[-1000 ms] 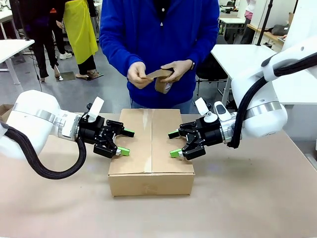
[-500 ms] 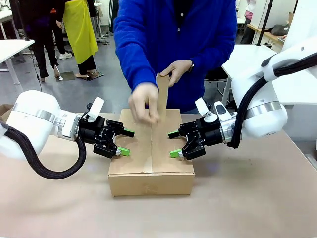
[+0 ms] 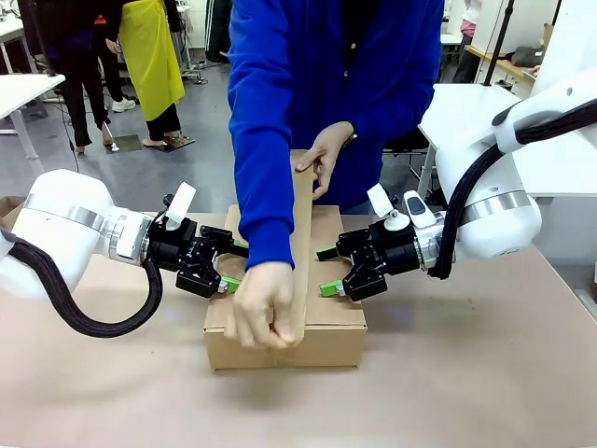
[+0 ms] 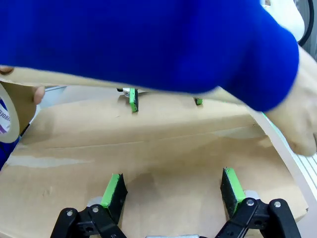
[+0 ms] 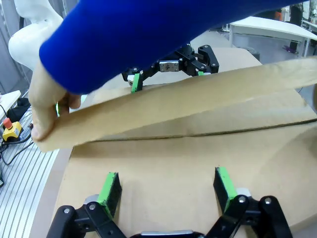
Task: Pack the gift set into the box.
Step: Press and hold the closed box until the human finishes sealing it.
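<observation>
The box [image 3: 328, 347] stands shut in the middle of the table, its flaps meeting in a seam along its length. The gift set is hidden. A person in a blue sleeve stretches a strip of brown tape [image 3: 302, 233] over the seam, far hand [image 3: 326, 154] at the back end, near hand [image 3: 266, 313] at the box's front edge. My left gripper [image 3: 233, 267] is open over the left flap and my right gripper [image 3: 326, 271] is open over the right flap. In the wrist views each gripper [image 4: 172, 191] [image 5: 166, 187] has its green pads spread against the cardboard [image 4: 148, 158], holding nothing.
A tape roll [image 4: 7, 119] shows at the left wrist view's left edge. The person's arm [image 3: 266, 168] crosses above the box between my grippers. White tables [image 3: 448, 103] stand behind, with people [image 3: 149, 56] farther off. Bare tabletop [image 3: 466, 373] lies in front of the box.
The person leaned in and drew the tape strip from the box's far side down along the seam to its front edge. Neither gripper moved.
</observation>
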You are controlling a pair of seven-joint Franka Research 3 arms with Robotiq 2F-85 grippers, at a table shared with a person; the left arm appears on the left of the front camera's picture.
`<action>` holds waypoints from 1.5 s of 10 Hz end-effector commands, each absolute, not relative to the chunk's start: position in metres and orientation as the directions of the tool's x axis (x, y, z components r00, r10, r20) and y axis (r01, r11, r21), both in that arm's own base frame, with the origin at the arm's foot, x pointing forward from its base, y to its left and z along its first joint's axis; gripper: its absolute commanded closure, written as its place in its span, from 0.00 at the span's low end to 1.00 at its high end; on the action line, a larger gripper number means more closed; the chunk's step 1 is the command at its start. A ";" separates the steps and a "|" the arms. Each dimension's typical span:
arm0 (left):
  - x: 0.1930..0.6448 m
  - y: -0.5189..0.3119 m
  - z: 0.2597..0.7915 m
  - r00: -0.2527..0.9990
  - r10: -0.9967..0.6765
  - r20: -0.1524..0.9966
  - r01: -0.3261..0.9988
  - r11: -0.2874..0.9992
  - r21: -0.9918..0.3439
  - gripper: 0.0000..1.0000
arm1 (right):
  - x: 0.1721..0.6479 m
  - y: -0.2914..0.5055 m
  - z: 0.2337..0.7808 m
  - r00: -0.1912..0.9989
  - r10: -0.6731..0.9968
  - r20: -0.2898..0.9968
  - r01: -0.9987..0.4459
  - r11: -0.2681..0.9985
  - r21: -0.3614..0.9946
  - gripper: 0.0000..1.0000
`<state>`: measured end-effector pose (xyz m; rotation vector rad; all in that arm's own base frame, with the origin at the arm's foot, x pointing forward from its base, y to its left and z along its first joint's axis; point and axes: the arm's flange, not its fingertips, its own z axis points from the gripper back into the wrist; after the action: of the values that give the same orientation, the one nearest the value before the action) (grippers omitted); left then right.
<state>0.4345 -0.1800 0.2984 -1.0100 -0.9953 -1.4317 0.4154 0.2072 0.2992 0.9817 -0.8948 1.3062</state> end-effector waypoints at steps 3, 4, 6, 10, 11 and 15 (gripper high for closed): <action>0.433 -0.180 0.296 -0.066 -0.290 0.955 0.996 -0.080 0.045 0.00 | 0.415 0.208 0.298 0.072 0.348 0.935 -0.997 0.011 0.073 0.00; 0.433 -0.180 0.296 -0.066 -0.290 0.955 0.996 -0.080 0.045 0.00 | 0.415 0.208 0.298 0.072 0.348 0.935 -0.997 0.011 0.073 0.00; 0.433 -0.180 0.296 -0.066 -0.290 0.955 0.996 -0.080 0.045 0.00 | 0.415 0.208 0.298 0.072 0.348 0.935 -0.997 0.011 0.073 0.00; 0.433 -0.180 0.296 -0.066 -0.290 0.955 0.996 -0.080 0.045 0.00 | 0.415 0.208 0.298 0.072 0.348 0.935 -0.997 0.011 0.073 0.00; 0.433 -0.180 0.296 -0.066 -0.290 0.955 0.996 -0.080 0.045 0.00 | 0.415 0.208 0.298 0.072 0.348 0.935 -0.997 0.011 0.073 0.00; 0.433 -0.180 0.296 -0.066 -0.290 0.955 0.996 -0.080 0.045 0.00 | 0.415 0.208 0.298 0.072 0.348 0.935 -0.997 0.011 0.073 0.00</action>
<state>0.4345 -0.1800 0.2985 -1.0099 -0.9955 -1.4317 0.4155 0.2072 0.2993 0.9816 -0.8951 1.3062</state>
